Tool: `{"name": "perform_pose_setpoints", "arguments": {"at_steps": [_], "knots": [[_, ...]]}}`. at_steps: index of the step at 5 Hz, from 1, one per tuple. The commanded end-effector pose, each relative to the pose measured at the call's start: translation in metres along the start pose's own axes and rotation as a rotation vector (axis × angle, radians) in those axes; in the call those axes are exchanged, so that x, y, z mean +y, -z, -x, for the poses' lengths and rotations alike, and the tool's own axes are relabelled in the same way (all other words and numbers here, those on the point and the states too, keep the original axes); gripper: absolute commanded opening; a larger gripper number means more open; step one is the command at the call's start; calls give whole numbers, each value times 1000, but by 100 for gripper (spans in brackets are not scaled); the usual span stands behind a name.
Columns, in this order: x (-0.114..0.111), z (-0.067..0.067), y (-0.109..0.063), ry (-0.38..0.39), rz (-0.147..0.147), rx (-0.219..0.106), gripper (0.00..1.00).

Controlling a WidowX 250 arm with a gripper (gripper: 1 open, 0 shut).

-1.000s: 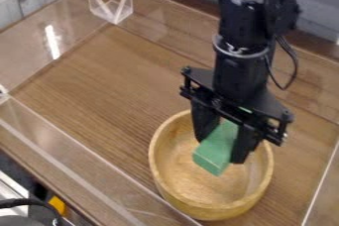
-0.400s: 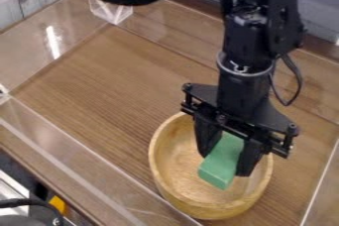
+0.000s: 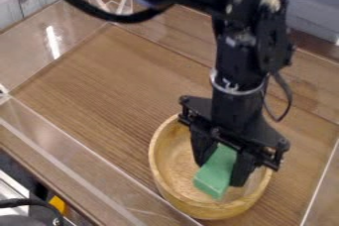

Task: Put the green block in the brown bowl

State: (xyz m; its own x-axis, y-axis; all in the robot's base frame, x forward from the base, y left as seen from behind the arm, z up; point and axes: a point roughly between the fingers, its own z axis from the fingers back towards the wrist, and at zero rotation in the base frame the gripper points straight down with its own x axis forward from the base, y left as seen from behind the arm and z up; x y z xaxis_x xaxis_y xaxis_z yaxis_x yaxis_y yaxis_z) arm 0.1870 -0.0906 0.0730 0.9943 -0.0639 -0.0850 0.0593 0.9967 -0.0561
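The green block hangs tilted between the black fingers of my gripper, which is shut on its upper end. Its lower end reaches down inside the brown bowl, a wide light wooden bowl at the table's front right; whether it touches the bowl's floor I cannot tell. The black arm stands straight up above the bowl and hides the bowl's far rim.
The wooden tabletop is ringed by a clear plastic wall along the left and front. A clear plastic stand sits at the back left.
The gripper has sunk with the green block, so the block now sits deeper inside the bowl. The grip has not changed.
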Motion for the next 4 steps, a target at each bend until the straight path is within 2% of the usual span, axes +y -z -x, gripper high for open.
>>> {"name": "perform_pose_setpoints", "arguments": {"at_steps": [1, 3, 4], "knots": [[-8, -2, -4, -32, -2, -37, 0], [-19, 1, -16, -96, -5, -60, 0], [-12, -7, -20, -99, -3, -66, 0]]}}
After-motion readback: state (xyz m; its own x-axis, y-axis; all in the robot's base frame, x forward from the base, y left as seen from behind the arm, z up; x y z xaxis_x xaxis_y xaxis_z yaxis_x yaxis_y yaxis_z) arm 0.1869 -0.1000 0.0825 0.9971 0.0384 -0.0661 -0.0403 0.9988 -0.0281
